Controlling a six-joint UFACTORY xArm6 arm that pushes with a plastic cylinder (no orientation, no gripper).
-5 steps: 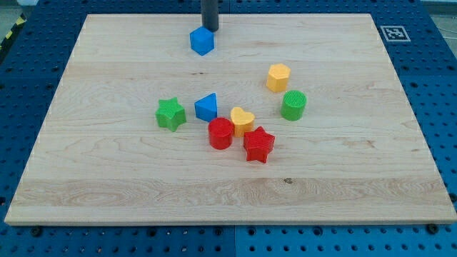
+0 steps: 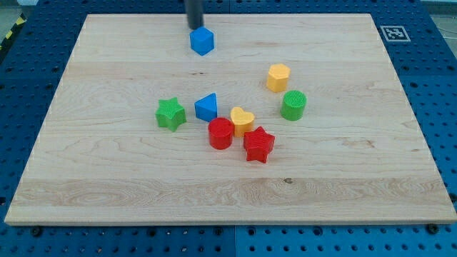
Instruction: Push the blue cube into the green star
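Note:
The blue cube sits near the board's top edge, left of centre. The green star lies well below it, towards the view's bottom and slightly left. My tip stands just above and to the left of the blue cube, close to its top-left corner. I cannot tell whether it touches the cube.
A blue triangular block lies right of the green star. A yellow heart, a red cylinder and a red star cluster beside it. A yellow hexagonal block and a green cylinder lie to the right.
My tip has moved left, from above the cube's right side to above its left side. The blocks have not moved.

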